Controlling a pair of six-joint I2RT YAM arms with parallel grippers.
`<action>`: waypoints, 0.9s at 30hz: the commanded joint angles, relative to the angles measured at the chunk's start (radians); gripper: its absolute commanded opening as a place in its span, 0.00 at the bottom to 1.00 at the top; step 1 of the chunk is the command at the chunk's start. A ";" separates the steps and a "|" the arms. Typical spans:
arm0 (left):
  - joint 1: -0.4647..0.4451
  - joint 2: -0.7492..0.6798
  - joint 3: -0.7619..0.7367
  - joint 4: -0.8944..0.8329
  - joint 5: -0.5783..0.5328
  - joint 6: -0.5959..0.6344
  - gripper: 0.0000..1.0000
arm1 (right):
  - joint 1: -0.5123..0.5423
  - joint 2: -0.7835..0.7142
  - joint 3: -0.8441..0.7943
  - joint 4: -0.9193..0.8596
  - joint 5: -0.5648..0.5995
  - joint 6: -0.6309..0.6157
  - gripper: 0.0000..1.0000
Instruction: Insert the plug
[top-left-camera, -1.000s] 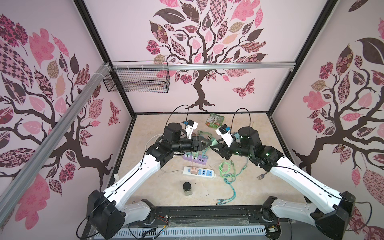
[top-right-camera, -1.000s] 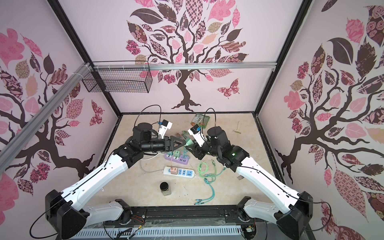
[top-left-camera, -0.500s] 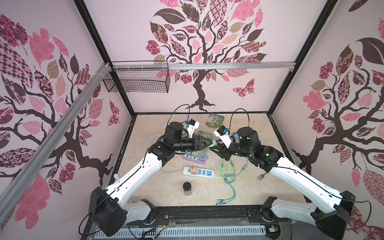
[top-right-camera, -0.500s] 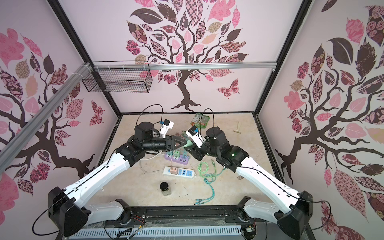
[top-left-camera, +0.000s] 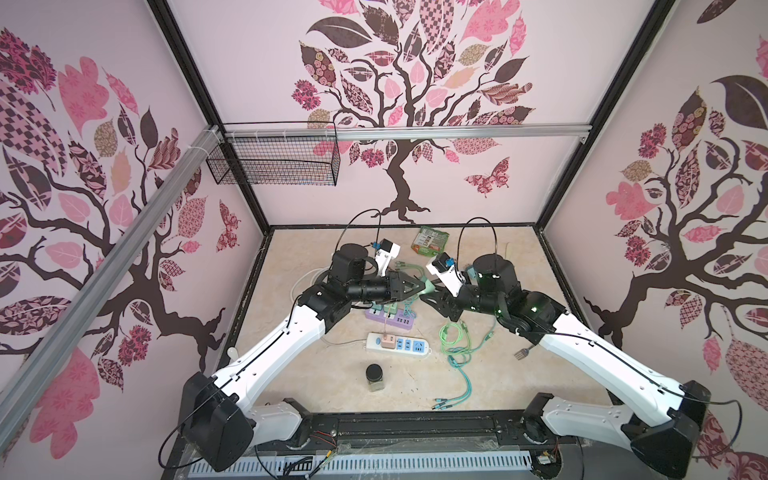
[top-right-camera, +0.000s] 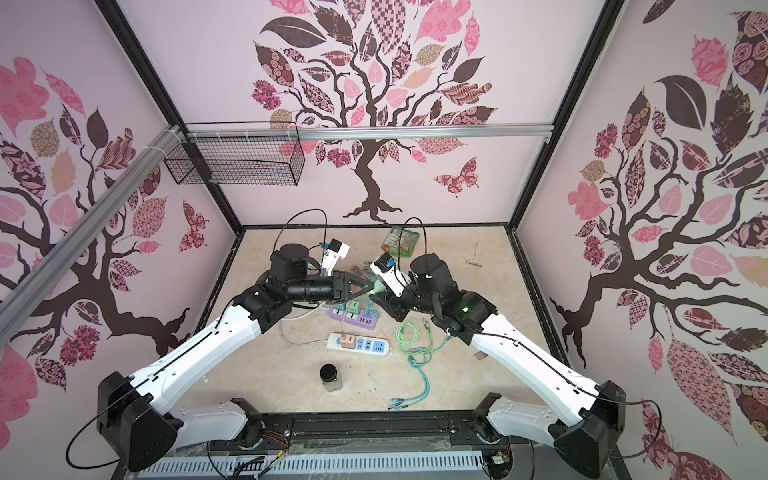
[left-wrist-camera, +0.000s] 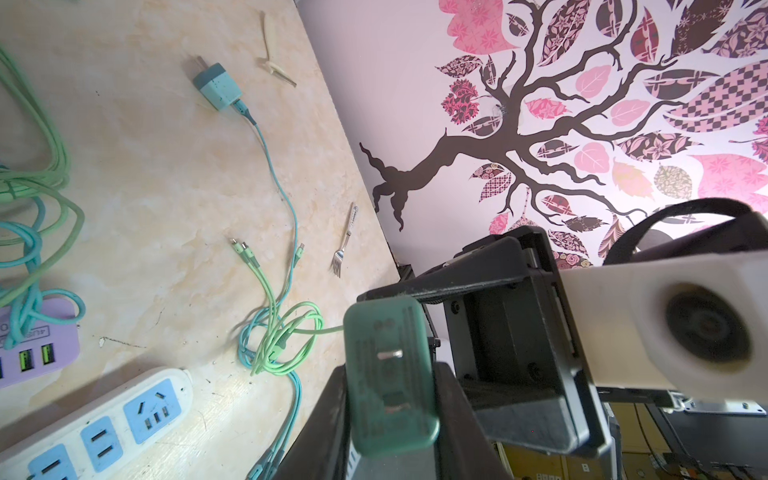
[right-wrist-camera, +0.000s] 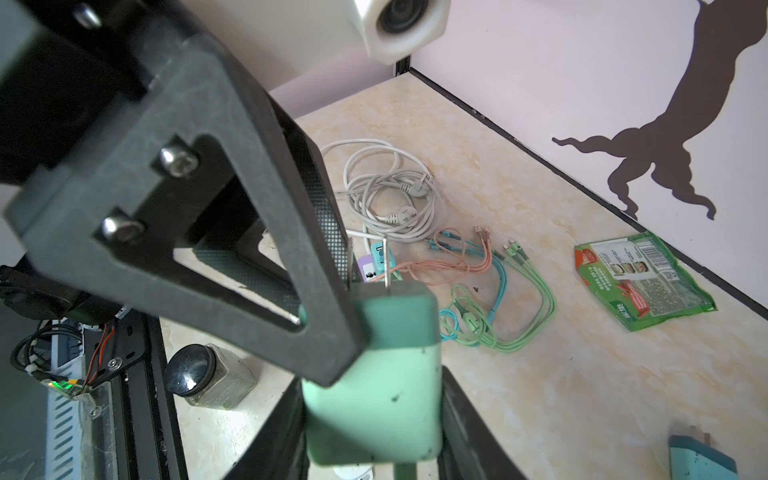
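Right wrist view: green plug is in the air above mid-counter, clamped in the right claw. Left claw is narrow on the pronged end, pads against both sides. Looks like a handover or regrip. Prongs are bare and well apart from any socket, so nothing is inserted yet. Left to do: one claw releases, carry down to the white strip or purple strip on the counter, align, push. Can't tell which socket is the target.

White link shells between black joints — thin black cables loop above white wrist-camera housings; a small green light glows.
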 joint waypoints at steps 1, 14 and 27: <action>-0.003 0.009 0.028 0.036 0.014 0.013 0.20 | 0.012 -0.010 0.015 0.026 -0.009 0.006 0.36; -0.003 -0.007 -0.016 0.089 -0.024 0.029 0.00 | 0.008 -0.153 -0.009 0.055 0.029 0.211 0.72; -0.003 -0.018 -0.161 0.491 -0.030 -0.093 0.00 | -0.032 -0.385 -0.373 0.496 -0.250 0.699 0.81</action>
